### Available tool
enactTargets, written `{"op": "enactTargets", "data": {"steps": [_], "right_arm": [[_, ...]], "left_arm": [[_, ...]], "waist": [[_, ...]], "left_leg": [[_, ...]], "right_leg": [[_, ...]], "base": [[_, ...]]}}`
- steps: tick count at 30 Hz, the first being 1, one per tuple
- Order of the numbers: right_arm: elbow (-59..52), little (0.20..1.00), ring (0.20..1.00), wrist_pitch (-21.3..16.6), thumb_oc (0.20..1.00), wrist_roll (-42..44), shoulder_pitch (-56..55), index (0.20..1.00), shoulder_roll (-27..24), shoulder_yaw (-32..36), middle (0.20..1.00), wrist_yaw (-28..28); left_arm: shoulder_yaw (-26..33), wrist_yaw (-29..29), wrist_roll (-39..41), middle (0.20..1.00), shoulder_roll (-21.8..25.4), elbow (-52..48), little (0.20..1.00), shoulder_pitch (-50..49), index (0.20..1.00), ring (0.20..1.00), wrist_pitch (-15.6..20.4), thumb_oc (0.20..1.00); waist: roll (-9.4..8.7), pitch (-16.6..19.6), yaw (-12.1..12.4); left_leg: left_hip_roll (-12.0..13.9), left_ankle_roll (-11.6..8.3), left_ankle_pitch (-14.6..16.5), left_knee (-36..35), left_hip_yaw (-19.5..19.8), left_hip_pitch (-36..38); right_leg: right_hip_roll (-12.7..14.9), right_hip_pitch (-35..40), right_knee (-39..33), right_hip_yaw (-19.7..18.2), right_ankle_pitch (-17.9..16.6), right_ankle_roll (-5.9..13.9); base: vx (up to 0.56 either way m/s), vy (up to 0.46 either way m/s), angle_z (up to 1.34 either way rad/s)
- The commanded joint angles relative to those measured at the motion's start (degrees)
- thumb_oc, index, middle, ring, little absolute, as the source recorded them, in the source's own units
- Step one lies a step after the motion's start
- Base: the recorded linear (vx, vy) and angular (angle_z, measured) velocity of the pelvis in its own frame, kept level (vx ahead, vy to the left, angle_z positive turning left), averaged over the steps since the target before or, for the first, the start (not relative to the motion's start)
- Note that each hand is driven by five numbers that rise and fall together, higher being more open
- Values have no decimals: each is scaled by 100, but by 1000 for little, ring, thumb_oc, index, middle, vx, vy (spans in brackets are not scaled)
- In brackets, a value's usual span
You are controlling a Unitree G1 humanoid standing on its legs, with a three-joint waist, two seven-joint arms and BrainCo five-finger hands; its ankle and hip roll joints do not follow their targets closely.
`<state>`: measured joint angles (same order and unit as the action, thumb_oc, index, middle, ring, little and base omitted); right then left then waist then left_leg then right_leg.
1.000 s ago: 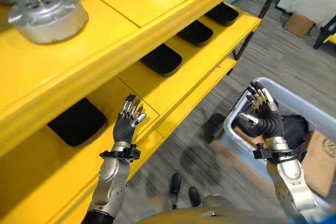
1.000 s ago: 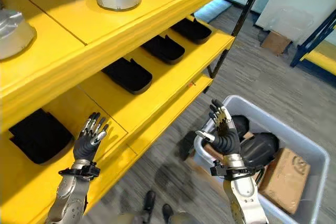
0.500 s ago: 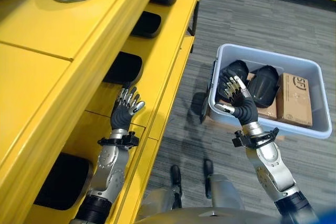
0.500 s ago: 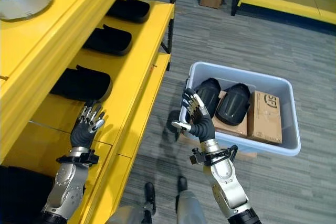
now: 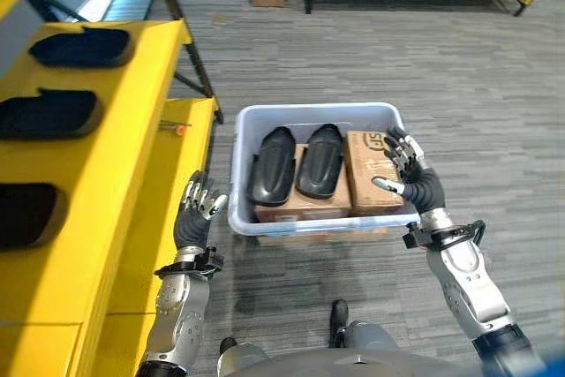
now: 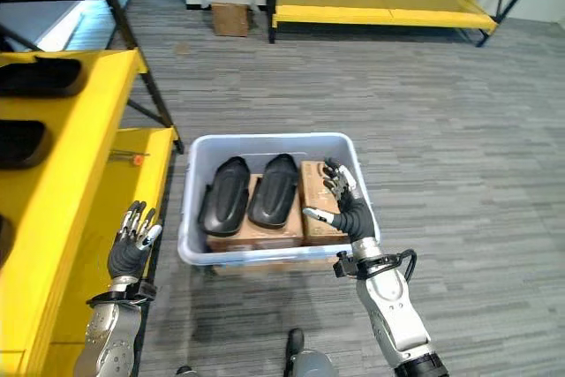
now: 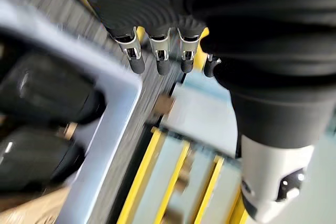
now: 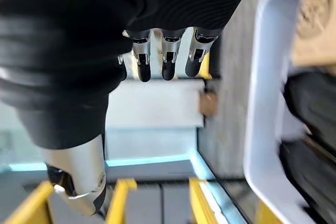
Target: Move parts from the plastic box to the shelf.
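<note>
box: pale grey plastic box (image 5: pixel 238 184) on floor, holds two black moulded parts (image 5: pixel 270 165), cardboard cartons (image 5: pixel 371 183)
left hand (image 5: pixel 194 218): fingers straight, empty, beside box
right hand (image 5: pixel 410 178): fingers straight, empty, at box's right rim
shelf: yellow metal shelf (image 5: pixel 106 156), left, black trays (image 5: pixel 44 112)

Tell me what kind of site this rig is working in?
Probably a warehouse or factory stockroom. Yellow shelving holds black trays, more yellow racks line the far wall, and a grey plastic box of black parts and cardboard boxes sits on the carpeted floor between both open hands.
</note>
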<state>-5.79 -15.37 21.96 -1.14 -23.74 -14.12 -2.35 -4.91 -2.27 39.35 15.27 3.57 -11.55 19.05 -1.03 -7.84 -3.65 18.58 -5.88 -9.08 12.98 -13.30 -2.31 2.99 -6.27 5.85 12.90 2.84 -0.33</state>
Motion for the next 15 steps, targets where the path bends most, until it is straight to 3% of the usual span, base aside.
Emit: {"op": "enactTargets", "data": {"steps": [1,3,4,6,7,8,9,10,15], "right_arm": [[-535,1000,1000,-402,1000,181,28,1000,-67,87,1000,-2],[-570,1000,1000,-424,1000,125,-4,1000,-95,128,1000,-77],[-590,1000,1000,-447,1000,26,35,1000,-137,195,1000,-179],[-587,1000,1000,-483,1000,24,60,1000,-131,212,1000,-203],[-518,1000,1000,-534,1000,-9,151,1000,-145,236,1000,-281],[-493,1000,1000,-573,1000,-25,218,1000,-174,258,1000,-308],[-493,1000,1000,-574,1000,-25,220,1000,-176,259,1000,-309],[-411,1000,1000,-569,1000,-27,259,1000,-113,228,1000,-276],[-323,1000,1000,-482,1000,31,293,1000,2,143,1000,-339]], "left_arm": [[43,139,-1,1000,81,-327,1000,316,1000,1000,205,1000],[-16,116,21,1000,56,-343,1000,346,1000,1000,183,1000],[-75,72,1,1000,34,-359,1000,416,1000,1000,176,1000],[-86,54,8,1000,25,-361,1000,438,1000,1000,184,1000],[-77,-15,-13,1000,3,-339,1000,564,1000,1000,266,1000],[-65,-19,8,1000,-12,-284,1000,607,1000,1000,315,1000],[-66,-18,9,1000,-14,-280,1000,610,1000,1000,317,1000],[-16,14,74,1000,-65,-285,1000,600,1000,1000,371,1000],[66,-137,61,1000,10,-381,1000,668,1000,1000,485,1000]], "waist": [[3,-269,134],[2,-351,177],[-9,-453,235],[-24,-471,241],[-22,-591,347],[20,-617,352],[23,-623,358],[97,-593,301],[-2,-769,297]], "left_leg": [[-155,-116,196,805,251,-132],[-296,-98,41,809,549,-372],[-451,-24,211,330,825,-660],[-452,-20,192,6,946,-740],[-459,-115,55,-698,1361,-905],[-395,-206,-108,-846,1474,-870],[-389,-209,-115,-860,1466,-856],[-403,-200,244,-1013,1124,-611],[-688,-119,514,-962,724,-573]], "right_leg": [[202,272,-669,-317,-654,379],[189,383,-817,-308,-604,354],[246,431,-887,-367,-595,427],[268,375,-881,-426,-620,466],[336,386,-875,-602,-593,601],[365,349,-886,-684,-615,661],[360,352,-885,-690,-616,659],[452,312,-921,-845,-695,776],[819,81,-925,-984,-913,925]], "base": [[40,-182,2],[25,-35,3],[9,101,0],[33,134,11],[75,205,-14],[75,204,-42],[104,272,-92],[116,272,-102],[39,279,-51]]}}
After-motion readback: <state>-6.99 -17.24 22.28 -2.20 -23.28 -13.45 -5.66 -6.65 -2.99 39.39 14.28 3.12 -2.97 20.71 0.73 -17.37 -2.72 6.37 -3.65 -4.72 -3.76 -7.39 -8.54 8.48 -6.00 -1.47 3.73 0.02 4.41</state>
